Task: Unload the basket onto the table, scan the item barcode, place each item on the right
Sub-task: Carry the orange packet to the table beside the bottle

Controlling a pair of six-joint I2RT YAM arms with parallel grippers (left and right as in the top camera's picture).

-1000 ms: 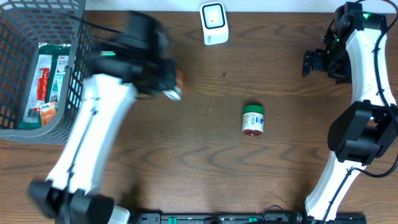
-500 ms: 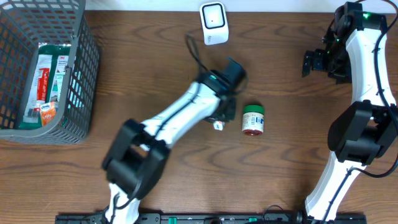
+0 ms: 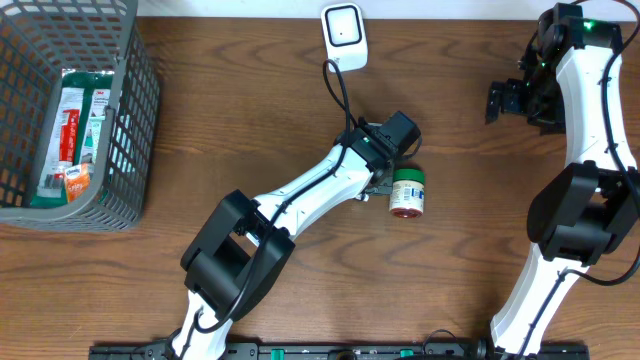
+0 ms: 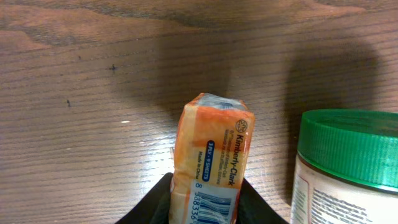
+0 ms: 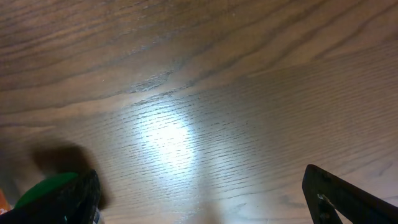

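left pincer (image 4: 204,193): narrow grip, clamped on the orange tissue pack (image 4: 211,149)
tissue pack: held low over tabletop (image 3: 480,250), barcode end at the fingers, just beside green-lidded jar (image 3: 407,192)
scanner (image 3: 343,38): far edge, centre, well apart from pack
right pincer (image 5: 199,196): wide, holding nothing, far right
basket (image 3: 130,120): left, packets inside

Left wrist: tissue pack (image 4: 211,155) lower end, barcode (image 4: 216,206) cut by bottom edge; green-lidded jar (image 4: 348,162) cropped right. Overhead: pack hidden under left gripper (image 3: 380,183).
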